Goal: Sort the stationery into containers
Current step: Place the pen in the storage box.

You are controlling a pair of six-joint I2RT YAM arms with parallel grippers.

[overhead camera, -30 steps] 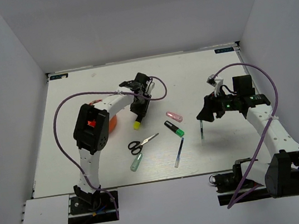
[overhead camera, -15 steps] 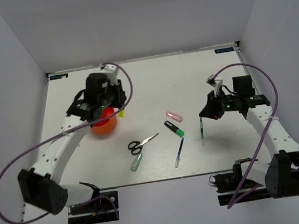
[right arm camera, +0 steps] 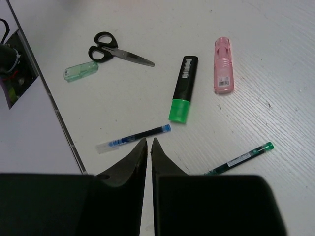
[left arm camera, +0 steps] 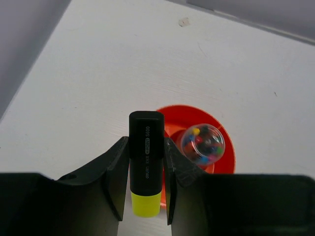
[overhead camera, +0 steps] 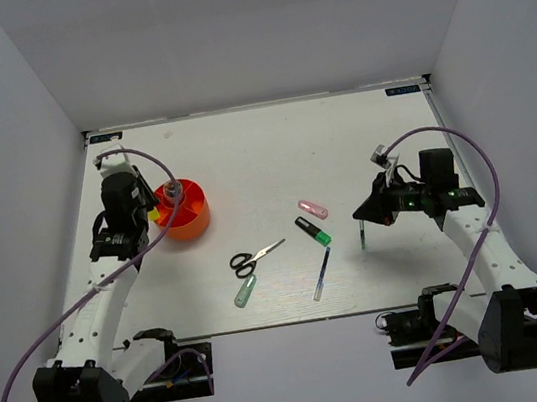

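My left gripper [overhead camera: 155, 208] [left arm camera: 146, 142] is shut on a yellow marker [left arm camera: 146, 162] with a black body, its yellow end toward the camera. It hangs just left of the round orange-red cup [overhead camera: 190, 218] [left arm camera: 224, 147]. My right gripper [overhead camera: 361, 211] [right arm camera: 149, 141] is shut on nothing, above the table between a blue pen [right arm camera: 133, 138] [overhead camera: 321, 275] and a thin green pen [right arm camera: 241, 158] [overhead camera: 362, 232]. On the table lie black-handled scissors [overhead camera: 255, 257] [right arm camera: 118, 51], a pale green tube [overhead camera: 246, 291] [right arm camera: 81, 72], a green-black marker [overhead camera: 313, 231] [right arm camera: 183, 88] and a pink marker [overhead camera: 312, 209] [right arm camera: 223, 65].
A clear ball of coloured beads [overhead camera: 175, 188] [left arm camera: 202, 143] sits inside the cup. White walls close the table on the left, right and back. The table's near edge [right arm camera: 54, 118] runs just left of the blue pen in the right wrist view.
My left arm has swung from the table's middle out to the left of the cup, carrying the yellow marker. The right gripper's jaws have closed; that arm has hardly shifted.
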